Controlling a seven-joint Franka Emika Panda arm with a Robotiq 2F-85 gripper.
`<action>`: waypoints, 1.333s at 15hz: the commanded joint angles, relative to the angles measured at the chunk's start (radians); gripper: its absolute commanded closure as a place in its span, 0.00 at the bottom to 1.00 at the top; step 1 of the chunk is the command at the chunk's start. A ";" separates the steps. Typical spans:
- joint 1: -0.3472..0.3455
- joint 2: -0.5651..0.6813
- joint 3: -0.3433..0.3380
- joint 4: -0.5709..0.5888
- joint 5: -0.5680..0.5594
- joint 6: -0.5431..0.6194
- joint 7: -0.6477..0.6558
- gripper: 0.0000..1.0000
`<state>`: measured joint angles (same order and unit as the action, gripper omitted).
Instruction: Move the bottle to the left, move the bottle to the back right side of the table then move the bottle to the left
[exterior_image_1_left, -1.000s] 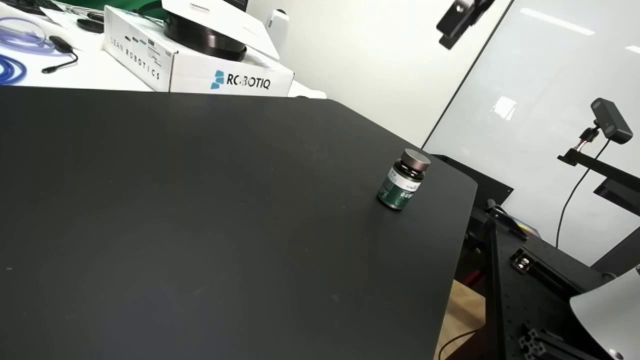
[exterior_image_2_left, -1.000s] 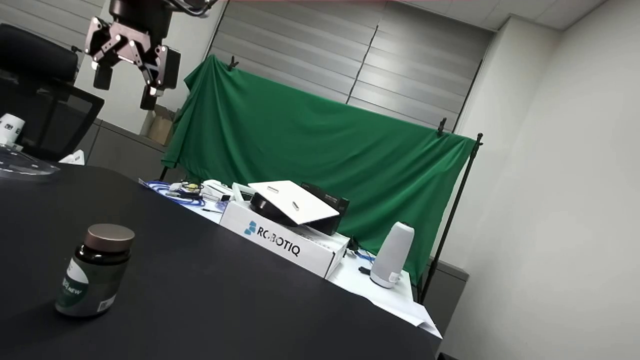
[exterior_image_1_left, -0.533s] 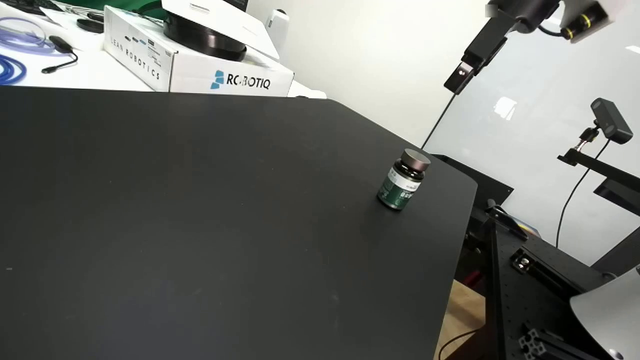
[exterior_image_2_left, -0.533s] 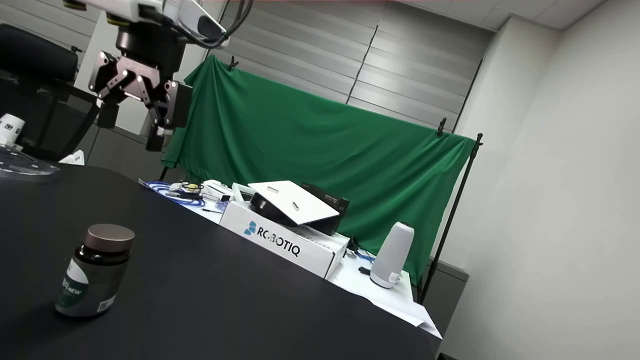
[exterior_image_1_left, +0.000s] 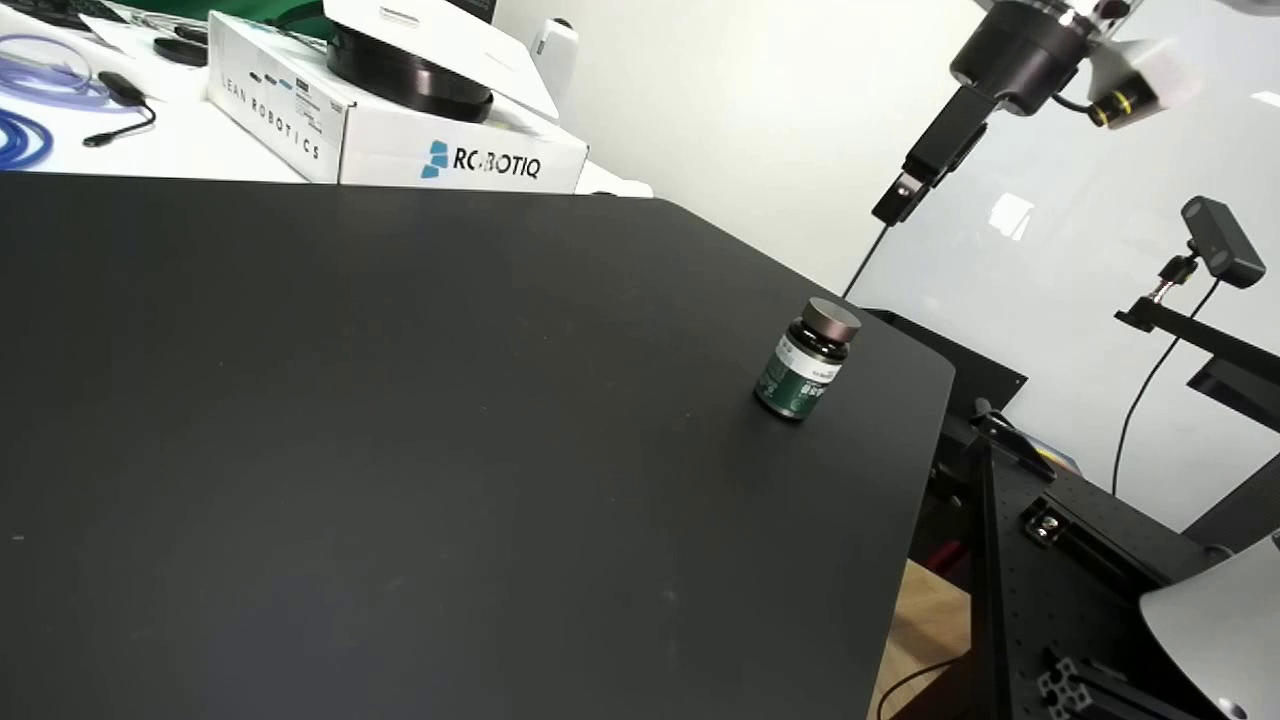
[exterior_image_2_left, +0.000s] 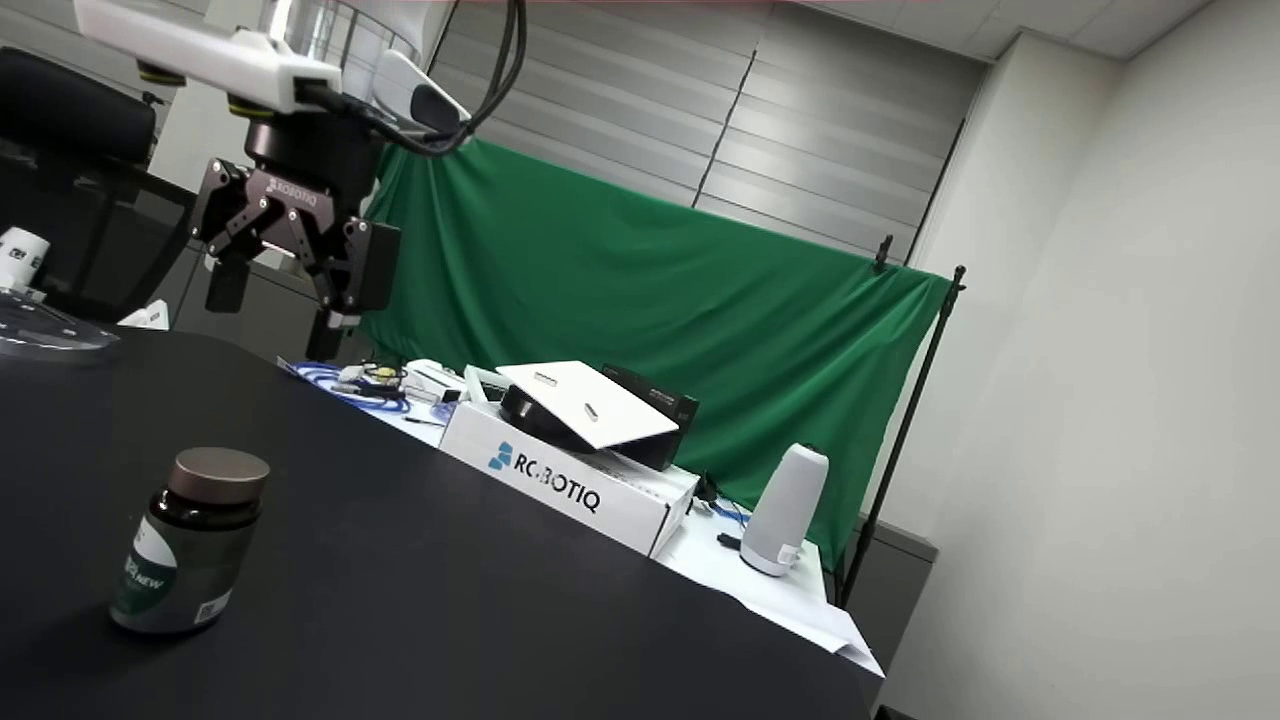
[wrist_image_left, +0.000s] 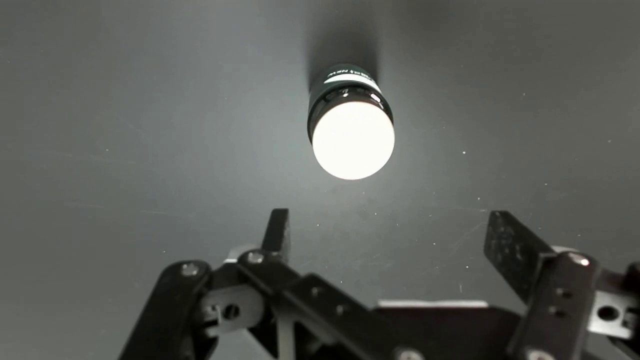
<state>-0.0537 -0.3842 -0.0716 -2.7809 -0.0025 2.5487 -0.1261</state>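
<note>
Robotic hand (wrist_image_left: 389, 220) hung above a black counter (exterior_image_1_left: 400, 450), its jaws parted wide with nothing between them, as the dark-capped bottle (exterior_image_1_left: 805, 362) stood upright roughly below, well apart from it and near the counter's edge. In both exterior views, the bottle's long axis pointed up toward the hand, suggesting that a near-straight descent was called for before any shift leftward. Seen in the wrist view, the bottle showed beyond the jaws and slightly off the gap's centre, so a small sideways correction looked likely too.
</note>
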 joint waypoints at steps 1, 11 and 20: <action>0.014 0.059 -0.012 0.001 0.009 0.037 -0.020 0.00; -0.017 0.099 0.009 0.002 -0.033 0.069 0.036 0.00; -0.037 0.216 -0.002 0.001 -0.028 0.128 0.057 0.00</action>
<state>-0.0891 -0.2052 -0.0725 -2.7801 -0.0238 2.6509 -0.1049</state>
